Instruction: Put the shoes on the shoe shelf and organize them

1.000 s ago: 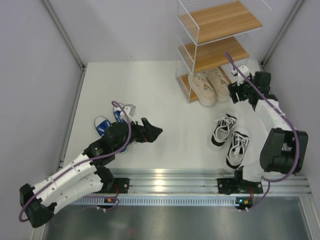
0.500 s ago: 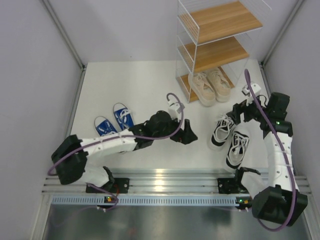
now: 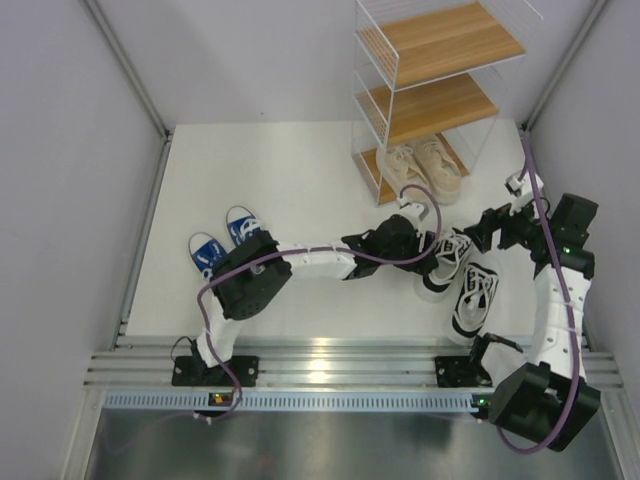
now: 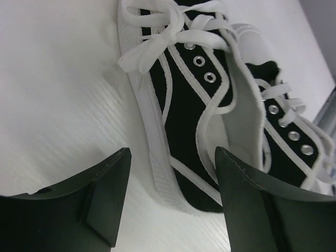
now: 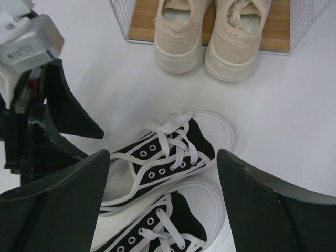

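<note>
The shoe shelf stands at the back right, with the beige pair on its bottom tier. Two black shoes lie on the floor in front of it. My left gripper reaches across to the left black shoe; its jaws are open, one finger outside the sole, the other over the shoe's heel opening. My right gripper hovers open above the black pair. The blue pair sits at the left.
The shelf's middle and top tiers hold nothing. Grey walls close in both sides. In the right wrist view the left gripper shows close at the left, and the beige shoes poke out of the wire frame.
My left arm swung from the blue shoes across to the black pair and its jaws narrowed somewhat. The right arm drew back from the shelf to above the black shoes.
</note>
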Motion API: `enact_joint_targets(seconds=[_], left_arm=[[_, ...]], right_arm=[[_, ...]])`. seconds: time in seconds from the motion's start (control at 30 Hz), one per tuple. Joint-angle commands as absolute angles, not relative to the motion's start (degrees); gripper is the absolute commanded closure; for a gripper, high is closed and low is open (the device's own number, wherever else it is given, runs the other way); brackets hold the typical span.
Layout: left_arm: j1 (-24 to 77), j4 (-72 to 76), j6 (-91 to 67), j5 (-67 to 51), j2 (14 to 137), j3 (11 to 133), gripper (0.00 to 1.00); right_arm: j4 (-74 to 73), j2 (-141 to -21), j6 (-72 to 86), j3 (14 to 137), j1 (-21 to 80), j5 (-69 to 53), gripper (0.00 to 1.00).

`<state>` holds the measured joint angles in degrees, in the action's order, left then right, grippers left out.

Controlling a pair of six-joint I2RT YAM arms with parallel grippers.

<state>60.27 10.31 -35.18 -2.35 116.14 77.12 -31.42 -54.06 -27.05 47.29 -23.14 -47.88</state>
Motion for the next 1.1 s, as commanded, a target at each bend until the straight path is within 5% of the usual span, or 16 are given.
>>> enact_joint_targets(seconds=[0.0, 0.13, 0.23, 0.4, 0.83, 1.07], left_arm=[[61.87, 13.01, -31.21, 4.56, 119.87, 81.99, 0.31], [62.49, 13.1, -28.66, 8.52, 122.52, 83.75, 0.36], [62.67, 13.09, -26.9, 9.05, 123.83, 85.16, 0.5], [62.93, 13.1, -26.63, 5.99, 123.06, 85.43, 1.0], [63.11, 19.51, -53.86, 13.53, 91.95, 52.67, 1.0], [63.28, 14.45, -68.27, 23.36, 74.48, 39.3, 1.0]], right_arm=[[-31.46, -53.61, -26.98, 47.37, -25.05, -51.24, 0.17], [-31.55, -53.96, -26.98, 47.37, -25.75, -51.68, 0.17], [-31.99, -54.49, -27.07, 47.37, -25.84, -51.85, 0.17], [-31.91, -54.14, -26.9, 47.29, -25.93, -50.89, 0.18], [-55.43, -61.17, -36.91, 61.08, -21.02, -52.91, 0.24], [-48.89, -59.33, -30.51, 59.33, 3.8, -46.86, 0.24]])
